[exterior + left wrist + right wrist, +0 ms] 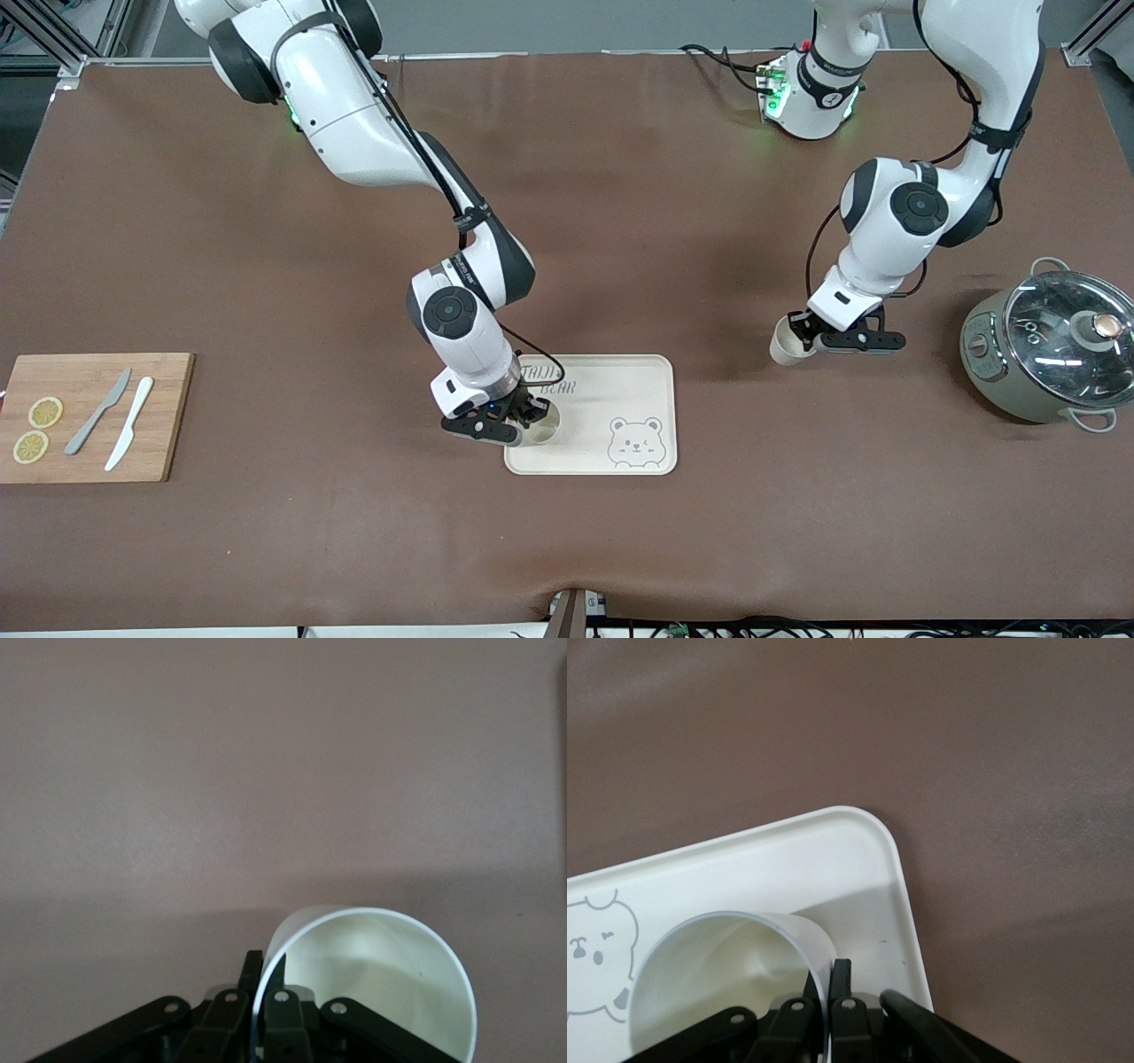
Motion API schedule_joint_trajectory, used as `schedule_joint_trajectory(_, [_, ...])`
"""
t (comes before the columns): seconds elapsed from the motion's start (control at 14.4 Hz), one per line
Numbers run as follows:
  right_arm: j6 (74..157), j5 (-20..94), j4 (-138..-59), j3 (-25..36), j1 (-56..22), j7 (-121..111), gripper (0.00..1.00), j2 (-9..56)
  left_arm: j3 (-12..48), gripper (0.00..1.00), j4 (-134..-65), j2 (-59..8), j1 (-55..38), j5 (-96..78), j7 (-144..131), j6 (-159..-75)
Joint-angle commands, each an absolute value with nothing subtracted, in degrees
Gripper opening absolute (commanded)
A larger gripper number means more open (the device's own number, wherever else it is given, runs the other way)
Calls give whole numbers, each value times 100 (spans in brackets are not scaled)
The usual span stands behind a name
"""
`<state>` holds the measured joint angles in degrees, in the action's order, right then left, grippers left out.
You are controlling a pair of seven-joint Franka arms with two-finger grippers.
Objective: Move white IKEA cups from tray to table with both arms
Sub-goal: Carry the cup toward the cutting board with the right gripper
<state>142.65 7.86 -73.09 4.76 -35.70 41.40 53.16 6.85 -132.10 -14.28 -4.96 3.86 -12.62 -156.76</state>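
Note:
My right gripper [523, 418] is shut on the rim of one white IKEA cup [543, 424], upright at the corner of the cream bear-printed tray [620, 390] toward the right arm's end and near the front camera. I cannot tell if it touches the tray. The right wrist view shows this gripper [828, 988] pinching the cup's wall [718, 983] over the tray [833, 859]. My left gripper [808, 334] is shut on the rim of the second cup [785, 344], low over bare table between the tray and a pot. The left wrist view shows that gripper [260, 988] and cup [381, 983].
A grey-green pot with a glass lid [1050, 346] stands at the left arm's end. A wooden cutting board [89, 416] with two lemon slices and two knives lies at the right arm's end. The tray's bear print [636, 441] is uncovered.

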Motion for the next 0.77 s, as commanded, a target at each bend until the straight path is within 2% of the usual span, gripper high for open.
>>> schedule_joint_trajectory(0.0, [14203,844,-7137,536,-3630,4254,0,5370,765,0,-13166,-1590,-387,255,-1213,-15759])
schedule_joint_trajectory(0.14, [14142,879,-7172,527,-3569,4228,0,5134,765,0,-13140,-1678,-378,255,-1213,-15759])
schedule_joint_trajectory(0.42, [12721,853,-7224,545,-3192,3765,0,4371,765,0,-13105,-1705,-378,255,-1213,-15759])
schedule_joint_trajectory(0.56, [12131,870,-7565,545,-2762,2826,0,3817,765,0,-13043,-1810,-378,255,-1204,-15759])
schedule_joint_trajectory(0.7, [12015,870,-8328,545,-2331,1798,0,3071,765,0,-13025,-1854,-378,255,-1204,-15759])
